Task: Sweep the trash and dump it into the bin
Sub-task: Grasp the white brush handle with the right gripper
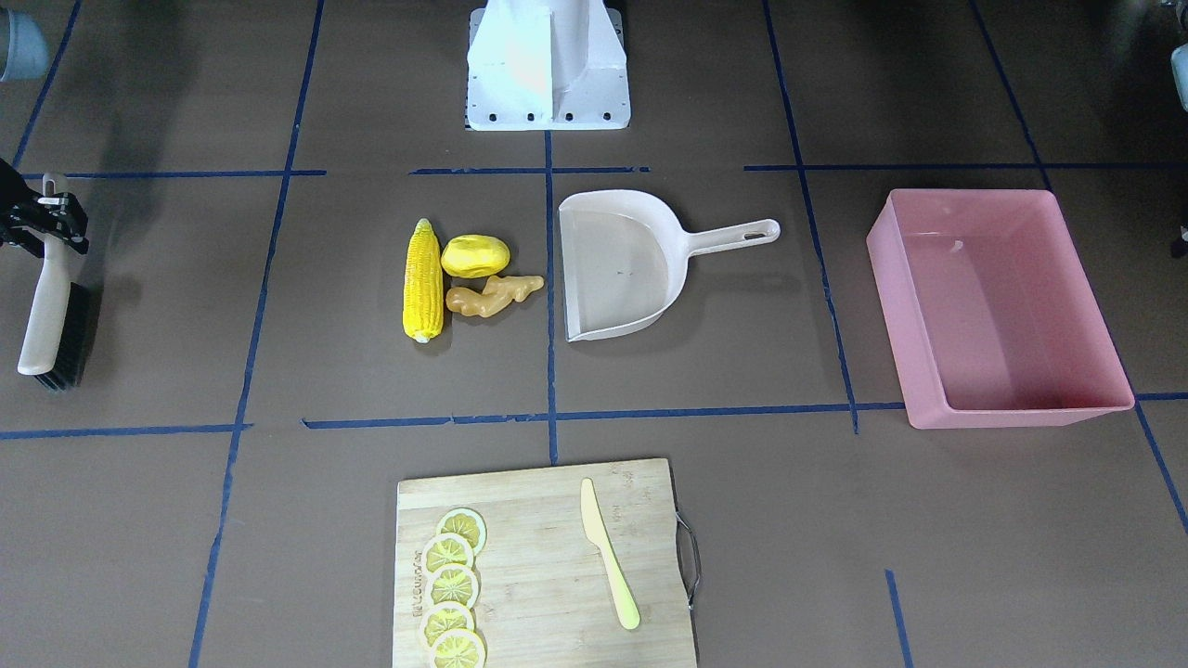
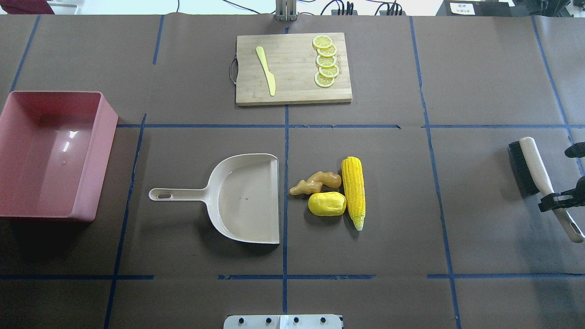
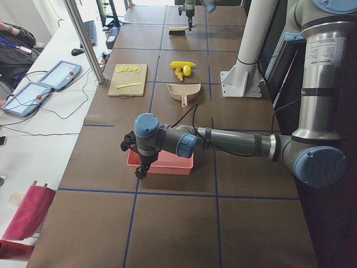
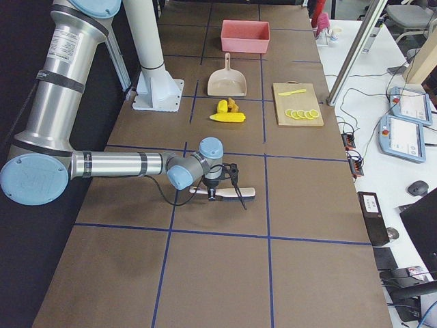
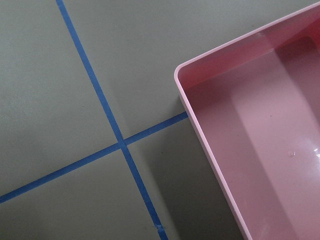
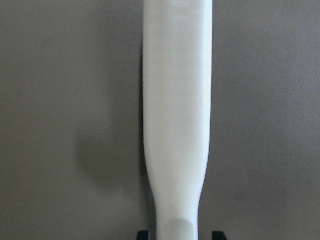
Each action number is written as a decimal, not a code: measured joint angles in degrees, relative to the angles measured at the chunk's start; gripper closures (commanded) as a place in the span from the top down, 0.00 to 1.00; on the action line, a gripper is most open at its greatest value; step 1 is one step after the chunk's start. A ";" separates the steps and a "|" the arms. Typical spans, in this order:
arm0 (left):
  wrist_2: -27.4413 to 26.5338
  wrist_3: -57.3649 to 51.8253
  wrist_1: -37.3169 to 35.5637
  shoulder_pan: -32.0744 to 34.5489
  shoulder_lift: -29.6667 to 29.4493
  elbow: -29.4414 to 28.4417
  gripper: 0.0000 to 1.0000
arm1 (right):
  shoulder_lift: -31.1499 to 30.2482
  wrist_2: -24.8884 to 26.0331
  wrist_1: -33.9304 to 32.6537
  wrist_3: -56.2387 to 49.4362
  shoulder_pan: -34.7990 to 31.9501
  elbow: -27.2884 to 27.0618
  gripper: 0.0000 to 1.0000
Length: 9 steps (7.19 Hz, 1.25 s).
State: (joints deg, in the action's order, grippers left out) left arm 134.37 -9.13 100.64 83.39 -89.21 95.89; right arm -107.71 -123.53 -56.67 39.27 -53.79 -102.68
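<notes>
The trash lies together mid-table: a corn cob, a yellow potato-like lump and a tan ginger root. The beige dustpan lies beside them, its mouth toward them. The empty pink bin stands beyond the dustpan's handle. My right gripper is down over the handle of the brush, fingers open on either side. My left gripper hovers over the bin's outer corner; it is wide open.
A wooden cutting board with lemon slices and a pale yellow knife lies at the table's far side. The robot base stands at the near side. Blue tape lines cross the brown table.
</notes>
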 measured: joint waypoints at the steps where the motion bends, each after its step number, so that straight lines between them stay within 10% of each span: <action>1: -0.02 -0.06 0.00 0.01 0.00 0.00 1.00 | 0.02 0.03 -0.01 -0.15 0.05 0.02 0.00; 9: 0.15 -0.65 5.42 -4.24 -3.65 3.54 1.00 | 3.29 -0.68 -10.54 -0.43 0.03 -7.19 0.00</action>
State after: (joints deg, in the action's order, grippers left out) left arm 134.51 -9.78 106.06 79.15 -92.86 99.43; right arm -104.42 -124.21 -67.22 38.83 -53.77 -109.87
